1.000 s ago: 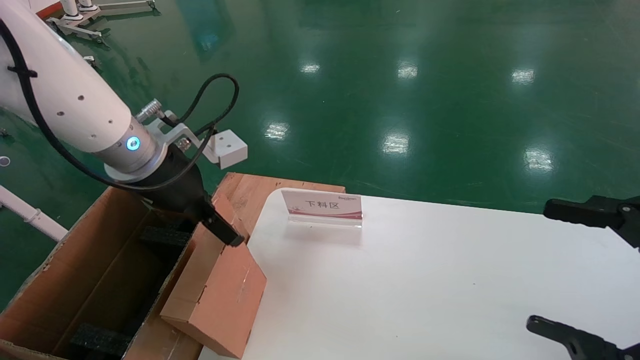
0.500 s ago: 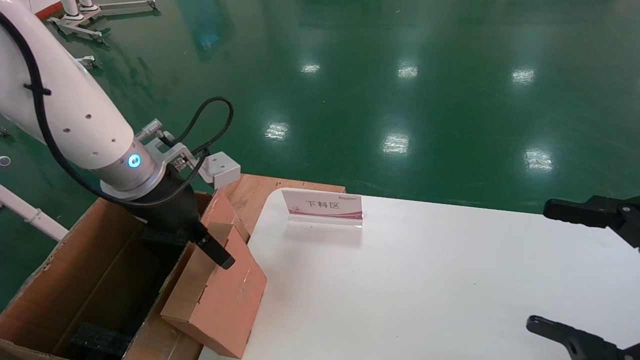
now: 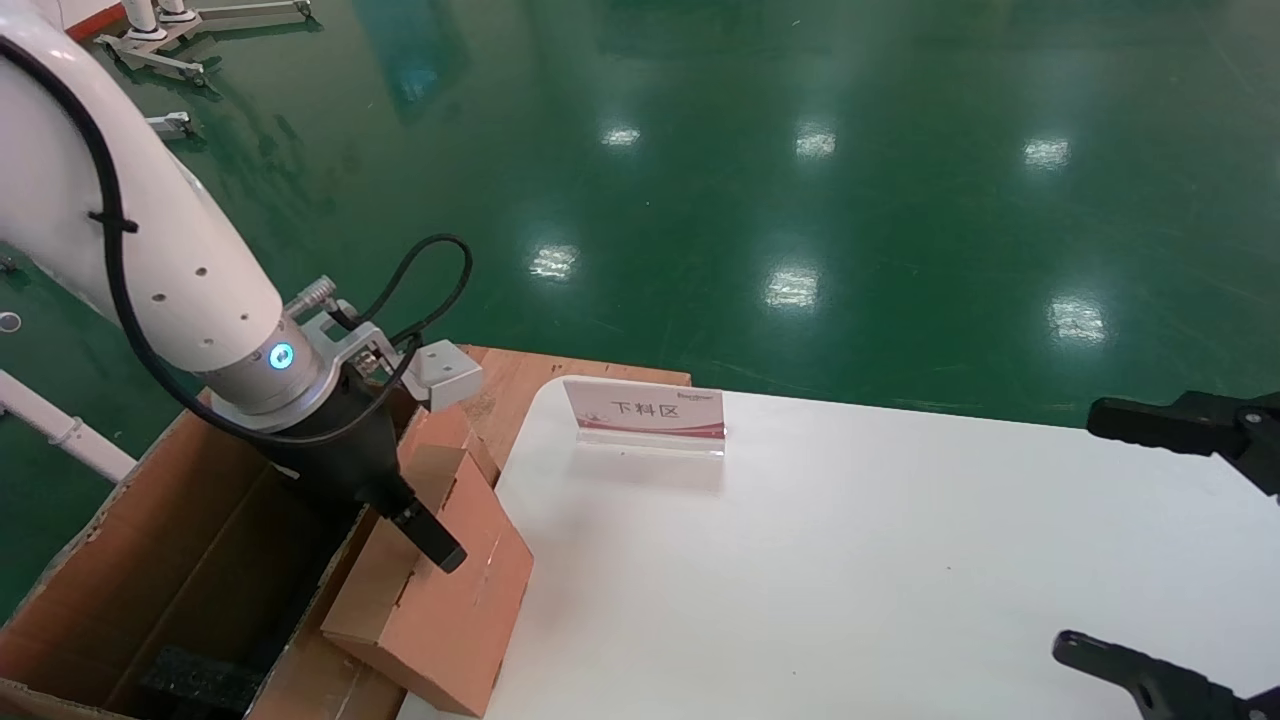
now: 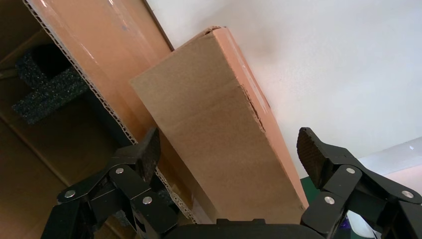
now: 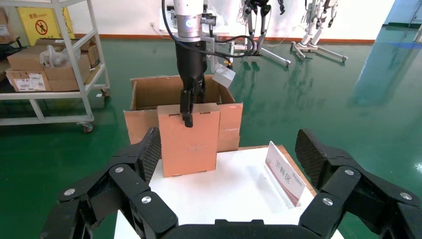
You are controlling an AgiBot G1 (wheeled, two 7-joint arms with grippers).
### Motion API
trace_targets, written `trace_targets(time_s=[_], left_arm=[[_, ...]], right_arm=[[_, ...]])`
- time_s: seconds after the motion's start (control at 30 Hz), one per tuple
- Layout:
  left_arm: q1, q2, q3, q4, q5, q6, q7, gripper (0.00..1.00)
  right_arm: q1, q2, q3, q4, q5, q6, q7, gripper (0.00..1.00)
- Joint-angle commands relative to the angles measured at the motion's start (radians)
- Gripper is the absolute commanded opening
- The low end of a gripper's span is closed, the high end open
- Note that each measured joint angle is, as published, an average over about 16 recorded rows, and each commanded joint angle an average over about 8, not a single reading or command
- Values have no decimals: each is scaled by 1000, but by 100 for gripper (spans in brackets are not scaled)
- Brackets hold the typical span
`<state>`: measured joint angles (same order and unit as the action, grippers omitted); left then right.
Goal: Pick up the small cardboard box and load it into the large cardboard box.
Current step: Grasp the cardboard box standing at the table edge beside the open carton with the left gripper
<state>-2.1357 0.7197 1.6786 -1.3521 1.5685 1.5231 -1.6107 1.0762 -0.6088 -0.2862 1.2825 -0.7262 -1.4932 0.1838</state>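
Observation:
The small cardboard box (image 3: pixel 440 600) stands on edge at the white table's left edge and leans on the large cardboard box (image 3: pixel 150 520). The large box is open, with black foam (image 4: pixel 45 89) at its bottom. My left gripper (image 3: pixel 415 535) is open and straddles the small box's upper edge. In the left wrist view the small box (image 4: pixel 214 124) sits between the wide jaws of my left gripper (image 4: pixel 229 149), and neither pad touches it. One finger is hidden behind the box in the head view. My right gripper (image 3: pixel 1085 530) is open and empty at the table's right side.
A sign holder (image 3: pixel 645 412) with red print stands at the table's (image 3: pixel 850 560) back left. A wooden board (image 3: pixel 520 375) lies behind the large box. A shelf cart (image 5: pixel 50 74) with cartons stands on the green floor beyond.
My left gripper has come down over the small box, its visible finger sliding lower along the box's face. The small box and the right arm have not moved.

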Motion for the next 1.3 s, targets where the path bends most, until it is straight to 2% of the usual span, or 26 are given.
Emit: trace_targets(time_s=[0.03, 0.27, 0.3, 0.53, 0.57, 1.3], left_arm=[[3, 1, 8, 0, 0, -4, -1, 100], [11, 0, 21, 1, -9, -13, 1, 100], [11, -1, 22, 1, -10, -14, 1, 98], [11, -1, 19, 1, -9, -14, 1, 11], [11, -1, 19, 1, -9, -13, 1, 0], [10, 0, 15, 1, -6, -10, 1, 0]], right_arm=[[0, 0, 0, 0, 0, 0, 0, 100], [0, 0, 0, 0, 0, 0, 0, 99], [0, 0, 0, 0, 0, 0, 0, 87], [0, 0, 0, 0, 1, 0, 0, 0], [0, 0, 0, 0, 1, 0, 0, 0], [0, 0, 0, 0, 1, 0, 0, 0]])
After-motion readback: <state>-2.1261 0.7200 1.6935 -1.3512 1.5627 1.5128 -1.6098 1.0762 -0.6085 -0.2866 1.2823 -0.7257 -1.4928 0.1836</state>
